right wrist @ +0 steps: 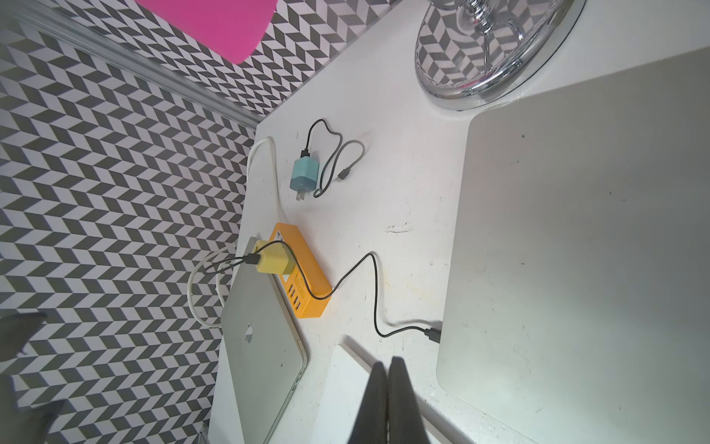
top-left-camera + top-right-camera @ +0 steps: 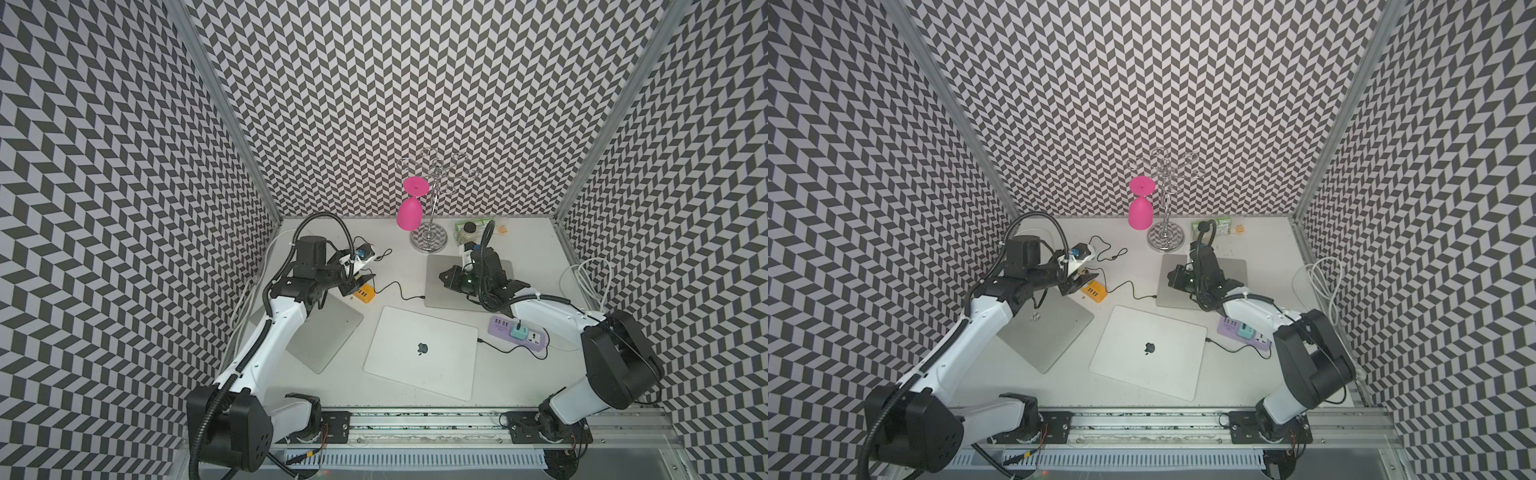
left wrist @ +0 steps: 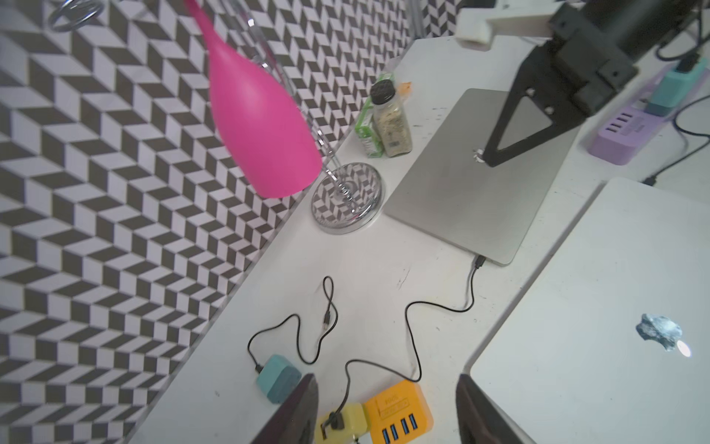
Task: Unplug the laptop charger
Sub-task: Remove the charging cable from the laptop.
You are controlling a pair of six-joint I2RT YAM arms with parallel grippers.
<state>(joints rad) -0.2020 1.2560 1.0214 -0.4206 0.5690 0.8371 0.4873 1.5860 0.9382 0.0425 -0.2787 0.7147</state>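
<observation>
Arms in both top views: left arm (image 2: pixel 286 320) stretched to the orange power strip (image 2: pixel 365 294), right arm (image 2: pixel 1250 309) bent over a grey laptop (image 2: pixel 1171 286). Left wrist: left fingers (image 3: pixel 296 411) half open well above the plugged-in yellow charger (image 3: pixel 342 421). Right wrist: right fingers (image 1: pixel 401 399) pinched together, empty.

The left arm (image 2: pixel 282 328) is stretched forward with its jaws held apart; the right arm (image 2: pixel 552 309) is angled inward, jaws pressed together.

Black-white chevron walls (image 2: pixel 374 83); white tabletop (image 2: pixel 395 268); corner posts (image 2: pixel 231 120) seemingly aluminium.
</observation>
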